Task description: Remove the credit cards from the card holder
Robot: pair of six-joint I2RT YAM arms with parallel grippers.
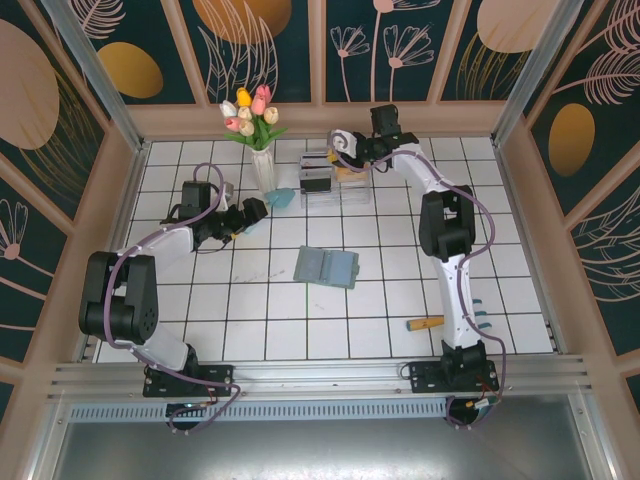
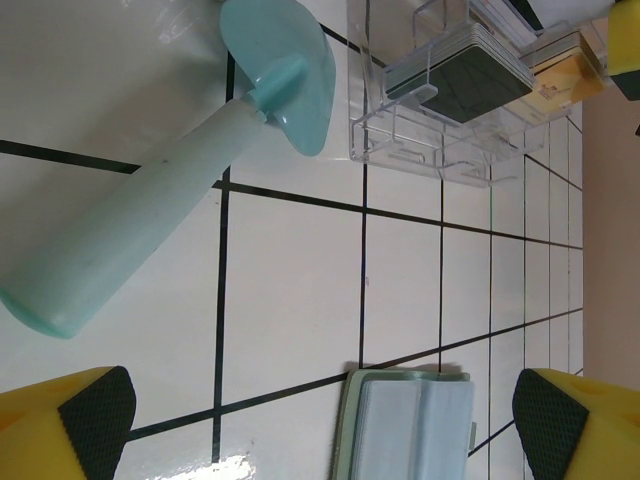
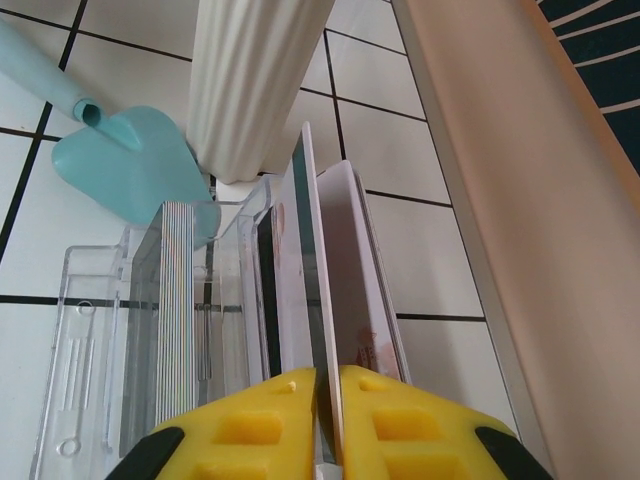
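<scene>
My right gripper (image 3: 327,400) pinched a credit card (image 3: 312,230) over the clear box (image 3: 90,330), while my left gripper (image 2: 325,425) was spread. The card holder (image 1: 327,267) lay open well in front of that box. Next, I judged: drop the card in.

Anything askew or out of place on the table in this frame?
The card holder lies open mid-table, skewed to the tile lines. A teal scoop lies loose beside the vase. Nothing looks spilled or damaged.

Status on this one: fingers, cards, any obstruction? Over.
Left fingers open, holding nothing. Right fingers pinched on a credit card at the clear box. Card holder open, mid-table. Vase stands clear of the box.
</scene>
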